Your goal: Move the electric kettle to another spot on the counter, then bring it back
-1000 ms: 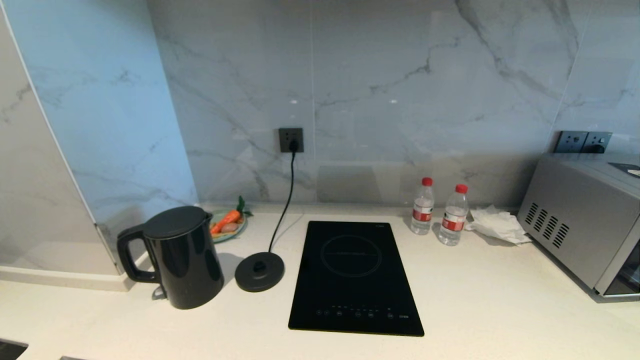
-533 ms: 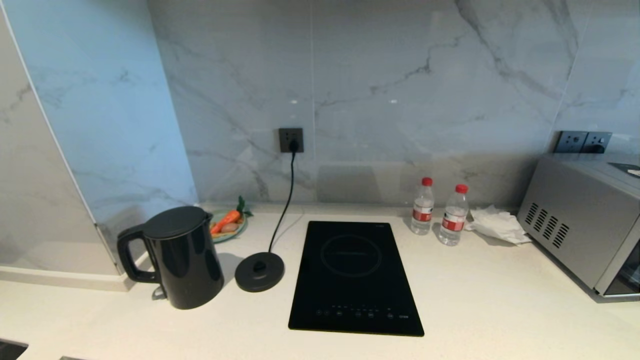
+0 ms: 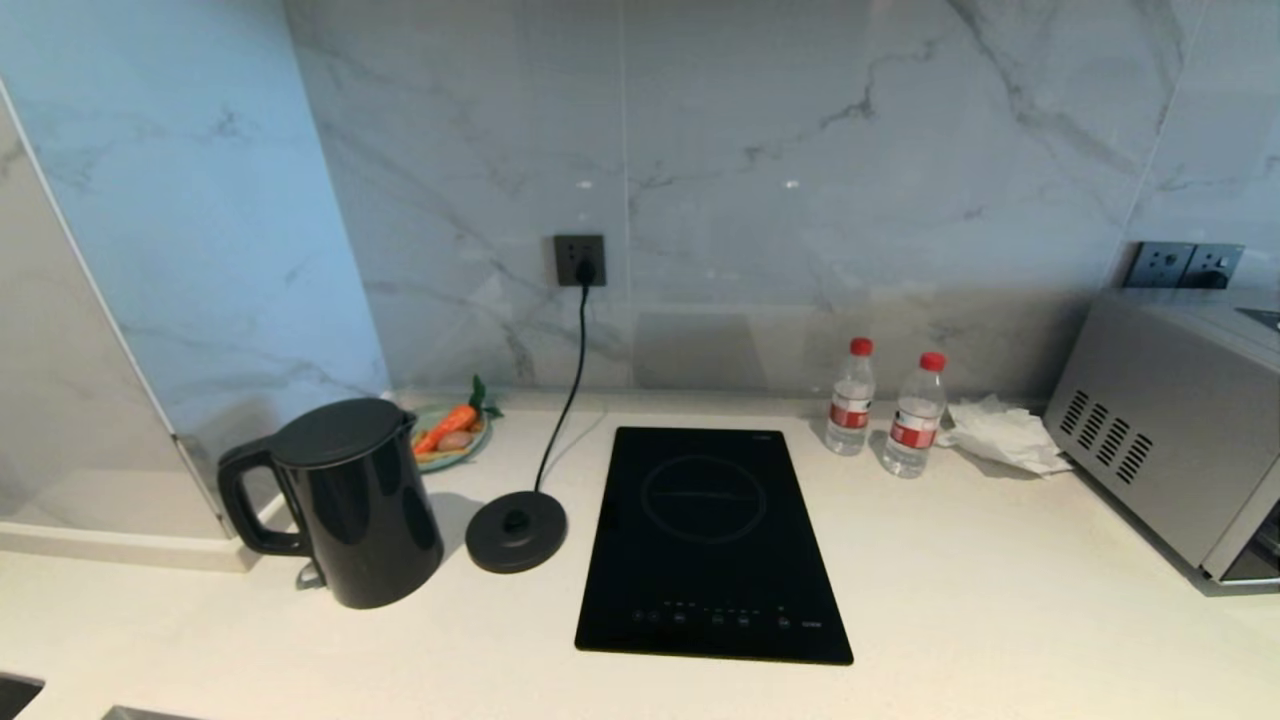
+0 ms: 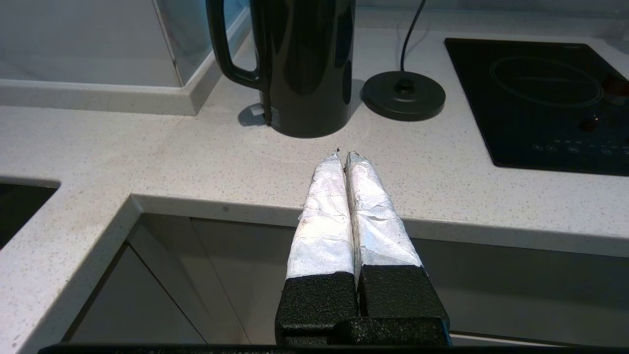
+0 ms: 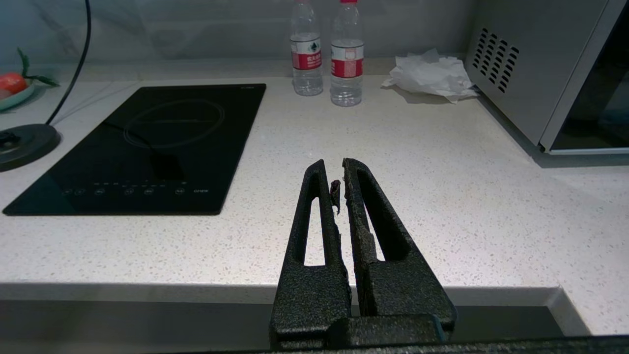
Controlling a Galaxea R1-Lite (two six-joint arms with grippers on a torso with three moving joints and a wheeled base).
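The kettle looks rigid, glossy and slippery, so take its loop handle; both the left gripper and right gripper are pressed together, empty.

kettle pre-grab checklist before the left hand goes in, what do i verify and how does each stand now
1. Electric kettle upright on the counter, off its base disc: ok.
2. Lid seated flat: ok.
3. Handle free of clutter: ok.
4. Left hand ready to take the handle: not ok, shut, short of the kettle.
5. Right hand out of the way: ok, shut, near the counter's front edge.
6. Water inside: cannot tell.
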